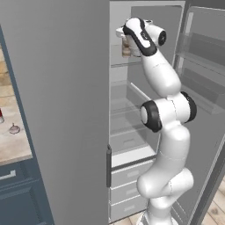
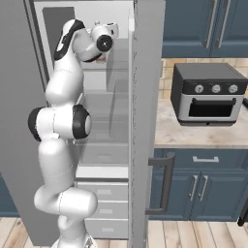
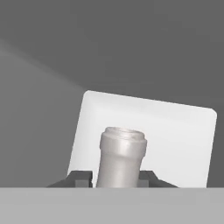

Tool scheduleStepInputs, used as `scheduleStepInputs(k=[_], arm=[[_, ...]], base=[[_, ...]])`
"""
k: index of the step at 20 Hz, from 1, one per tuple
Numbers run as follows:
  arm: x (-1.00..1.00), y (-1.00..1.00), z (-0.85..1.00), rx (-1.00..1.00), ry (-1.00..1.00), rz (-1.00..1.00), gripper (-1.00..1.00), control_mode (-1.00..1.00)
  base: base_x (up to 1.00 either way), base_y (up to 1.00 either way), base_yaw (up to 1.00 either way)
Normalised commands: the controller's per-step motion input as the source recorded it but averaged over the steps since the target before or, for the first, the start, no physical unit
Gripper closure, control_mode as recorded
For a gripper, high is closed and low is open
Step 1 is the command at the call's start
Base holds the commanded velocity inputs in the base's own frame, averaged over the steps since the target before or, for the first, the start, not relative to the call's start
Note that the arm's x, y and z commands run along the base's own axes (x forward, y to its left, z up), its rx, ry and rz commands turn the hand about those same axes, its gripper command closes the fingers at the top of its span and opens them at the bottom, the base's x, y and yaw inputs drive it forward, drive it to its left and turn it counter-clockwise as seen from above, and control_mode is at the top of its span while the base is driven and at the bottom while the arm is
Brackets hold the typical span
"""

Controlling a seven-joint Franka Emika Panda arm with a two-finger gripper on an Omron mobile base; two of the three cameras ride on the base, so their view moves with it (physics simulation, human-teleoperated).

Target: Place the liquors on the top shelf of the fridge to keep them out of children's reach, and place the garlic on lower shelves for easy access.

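Observation:
The fridge (image 1: 66, 88) stands open, and my arm reaches high into it. My gripper (image 1: 126, 38) is shut on the greyish-brown liquor bottle (image 1: 126, 47), which hangs just above the top shelf (image 1: 124, 64). In the hand view the bottle's pale neck (image 3: 121, 157) rises between my fingertips (image 3: 80, 178), and the gripper (image 3: 116, 178) faces a white panel on the grey fridge wall. On the counter far left lie the garlic (image 1: 14, 128) and, cut off by the frame's edge, a red item. The lower shelves (image 1: 125, 110) sit beneath my hand.
White drawers (image 1: 127, 176) fill the fridge bottom. The right fridge door (image 1: 202, 88) carries bins close to my elbow. The other door (image 2: 145, 97) stands edge-on. A toaster oven (image 2: 208, 94) sits on the counter beside dark blue cabinets (image 2: 203, 184).

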Motion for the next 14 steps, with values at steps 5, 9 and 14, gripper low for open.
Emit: scheduleStepInputs(k=[5,9,14], arm=[[0.45,0.00,0.00,0.00,0.00,0.00,1.00,-1.00],[0.43,0.00,0.00,0.00,0.00,0.00,-1.00,-1.00],[0.14,0.00,0.00,0.00,0.00,0.00,-1.00,-1.00]], base=[[0.00,0.00,0.00],[0.00,0.00,0.00],[0.00,0.00,0.00]])
